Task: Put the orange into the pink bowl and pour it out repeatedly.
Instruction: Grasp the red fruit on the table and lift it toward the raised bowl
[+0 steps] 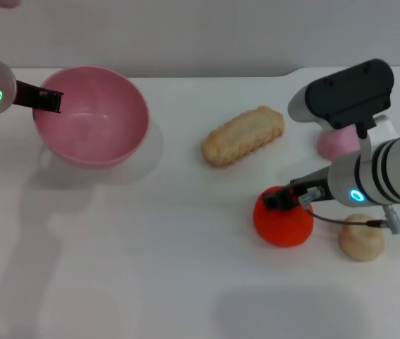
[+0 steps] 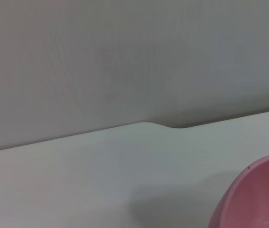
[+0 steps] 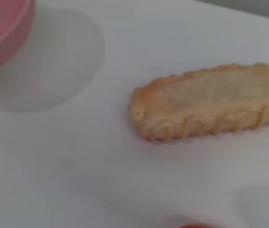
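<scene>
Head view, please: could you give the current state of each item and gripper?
pink bowl: upright, empty, rim held by left gripper.
orange: on table, right gripper on top.
bread-shaped toy: lying flat, untouched.
tan lump: resting on table.
pink dome: partly hidden.

The left claw (image 1: 48,101) reaches in from the left edge, while the right claw (image 1: 284,200) points down-left, low.
</scene>
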